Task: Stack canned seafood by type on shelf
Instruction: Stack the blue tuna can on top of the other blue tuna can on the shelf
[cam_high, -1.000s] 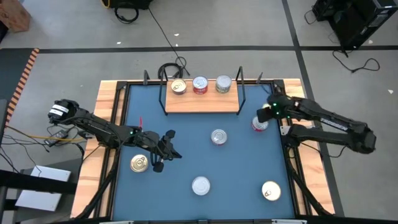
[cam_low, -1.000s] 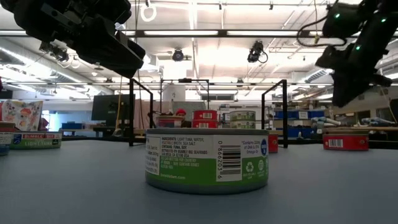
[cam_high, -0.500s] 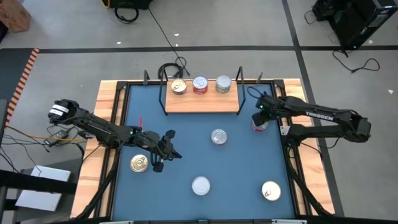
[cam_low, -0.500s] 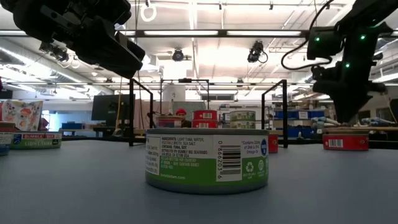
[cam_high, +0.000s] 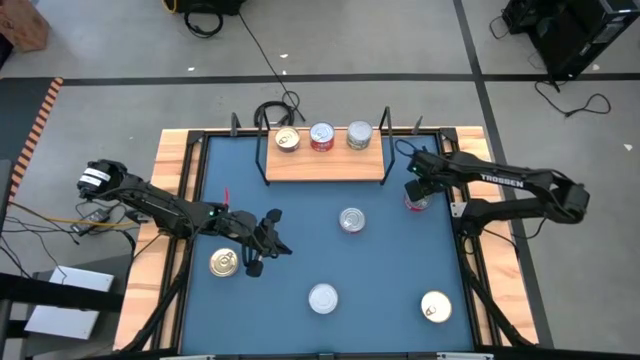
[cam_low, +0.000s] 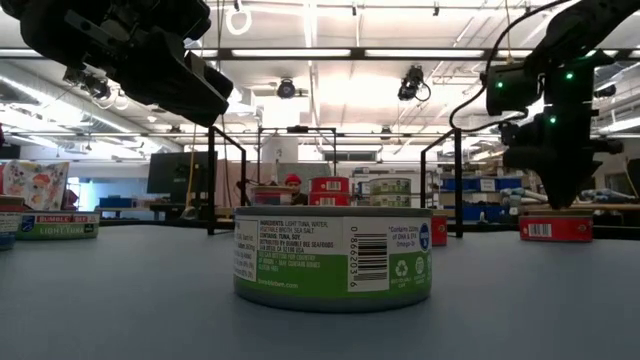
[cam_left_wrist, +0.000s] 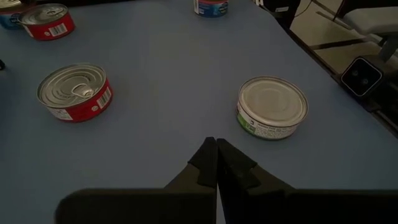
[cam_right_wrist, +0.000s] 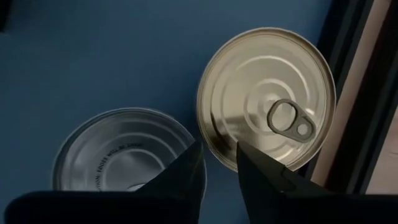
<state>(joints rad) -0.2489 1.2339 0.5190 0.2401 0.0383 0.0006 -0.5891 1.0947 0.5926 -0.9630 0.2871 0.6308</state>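
A: Which tin is the robot on?

B: The red-sided tin (cam_low: 555, 229), standing flat on the blue table near the right edge, just in front of the shelf's (cam_high: 325, 168) right end. The right gripper (cam_high: 414, 188) hangs over the gap between it and a gold-lidded tin, fingers parted by a narrow gap and holding nothing.

A: How would the tin handle?

B: Probably rigid and fairly heavy for its size, so it won't crush. But it has smooth metal sides and is squat, so it could slip. The safest hold looks like a pinch across the rim from above, clear of the pull tab.

A: Anything in the way?

B: The gold-lidded tin stands close on the outer side, leaving one finger little room. The shelf's wire upright (cam_high: 388, 135) stands between the tin and its red-sided twin (cam_high: 322, 137) on the board. A silver-lidded tin (cam_high: 351, 220) sits apart, mid-table.

A: And the other arm?

B: The left gripper (cam_high: 268, 240) waits on the left, fingers pressed together, beside a gold-lidded tin (cam_high: 224, 262).
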